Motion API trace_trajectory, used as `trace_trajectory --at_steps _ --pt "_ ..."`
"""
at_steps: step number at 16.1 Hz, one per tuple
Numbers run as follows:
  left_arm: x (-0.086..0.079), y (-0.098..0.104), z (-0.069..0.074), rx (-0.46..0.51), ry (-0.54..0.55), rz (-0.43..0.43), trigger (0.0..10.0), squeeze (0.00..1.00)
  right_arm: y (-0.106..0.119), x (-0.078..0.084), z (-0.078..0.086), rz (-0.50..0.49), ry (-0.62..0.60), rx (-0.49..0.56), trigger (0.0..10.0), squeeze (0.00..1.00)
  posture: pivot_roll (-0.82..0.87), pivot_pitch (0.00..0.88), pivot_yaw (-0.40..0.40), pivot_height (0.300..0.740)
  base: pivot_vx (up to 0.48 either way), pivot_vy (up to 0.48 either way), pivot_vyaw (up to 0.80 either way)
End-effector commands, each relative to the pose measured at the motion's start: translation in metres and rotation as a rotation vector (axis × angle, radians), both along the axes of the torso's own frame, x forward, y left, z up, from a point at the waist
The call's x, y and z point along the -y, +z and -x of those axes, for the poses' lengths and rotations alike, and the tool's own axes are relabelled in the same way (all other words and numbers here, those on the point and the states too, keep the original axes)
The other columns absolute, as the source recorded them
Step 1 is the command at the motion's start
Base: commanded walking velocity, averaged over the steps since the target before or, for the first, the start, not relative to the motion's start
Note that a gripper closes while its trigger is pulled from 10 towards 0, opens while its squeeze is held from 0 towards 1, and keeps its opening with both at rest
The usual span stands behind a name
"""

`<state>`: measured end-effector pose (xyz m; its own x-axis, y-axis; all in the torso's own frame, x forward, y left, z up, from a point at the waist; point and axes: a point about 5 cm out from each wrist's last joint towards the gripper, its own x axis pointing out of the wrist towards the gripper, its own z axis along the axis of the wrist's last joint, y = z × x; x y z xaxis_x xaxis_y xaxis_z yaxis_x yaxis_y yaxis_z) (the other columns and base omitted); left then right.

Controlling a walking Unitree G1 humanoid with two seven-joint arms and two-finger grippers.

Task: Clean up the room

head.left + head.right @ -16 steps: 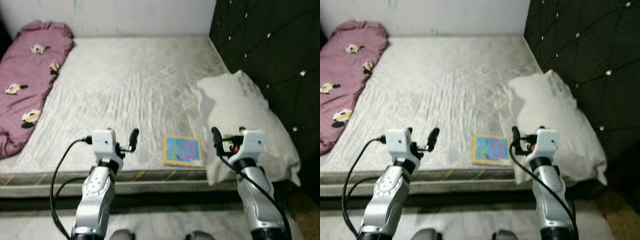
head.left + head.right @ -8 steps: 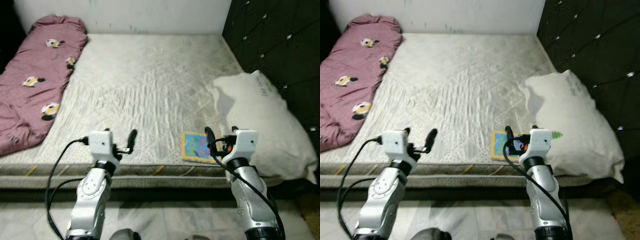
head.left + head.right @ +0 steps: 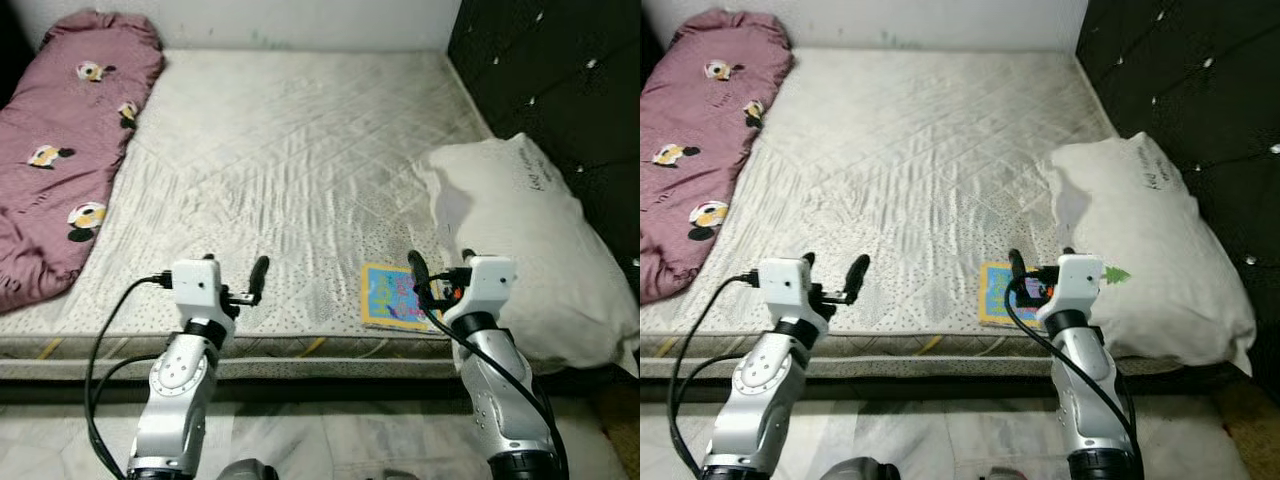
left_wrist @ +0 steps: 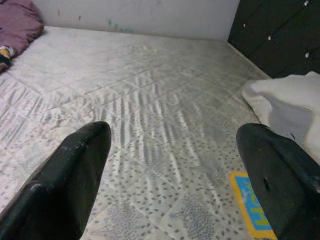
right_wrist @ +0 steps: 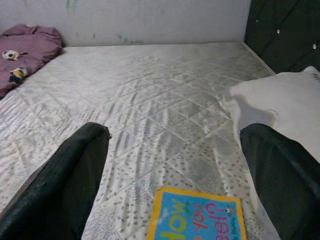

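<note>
bare mattress (image 3: 300, 170), colourful book (image 3: 392, 297) near its front edge, right gripper (image 3: 432, 282) spread wide above it, left gripper (image 3: 240, 288) likewise spread

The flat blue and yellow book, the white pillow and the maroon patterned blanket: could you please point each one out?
Flat blue and yellow book (image 3: 388, 297), left eye view, cover's middle.
White pillow (image 3: 525, 240), left eye view, top surface.
Maroon patterned blanket (image 3: 60, 140), left eye view, middle fold.

Quilted cloth mattress (image 3: 300, 150) (matt); glossy card book (image 3: 392, 297).
</note>
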<state>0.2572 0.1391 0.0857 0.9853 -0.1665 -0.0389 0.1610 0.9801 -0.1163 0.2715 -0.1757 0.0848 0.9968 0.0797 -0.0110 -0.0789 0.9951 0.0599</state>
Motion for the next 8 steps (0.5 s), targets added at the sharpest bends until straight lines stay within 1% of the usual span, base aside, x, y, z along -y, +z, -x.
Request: trace_trajectory --at_steps 1,4,8 --pt "0.0021 0.0023 0.0009 0.011 -0.006 -0.001 10.0 0.00 0.0001 0.0023 0.0013 0.007 -0.003 -0.002 10.0 0.00 -0.03 0.040 0.010 0.740 0.300 0.000 0.00" --pt "0.0023 0.0018 0.0017 0.008 -0.004 -0.002 10.0 0.00 -0.0002 0.0027 0.0025 0.010 -0.003 -0.004 10.0 0.00 -0.03 0.045 0.009 0.740 0.292 0.000 0.00" --pt "0.0032 0.0008 0.0025 -0.001 0.012 0.000 10.0 0.00 -0.0005 0.0031 0.0031 0.012 -0.002 -0.007 10.0 0.00 -0.03 0.049 0.006 0.740 0.000 0.000 0.00"
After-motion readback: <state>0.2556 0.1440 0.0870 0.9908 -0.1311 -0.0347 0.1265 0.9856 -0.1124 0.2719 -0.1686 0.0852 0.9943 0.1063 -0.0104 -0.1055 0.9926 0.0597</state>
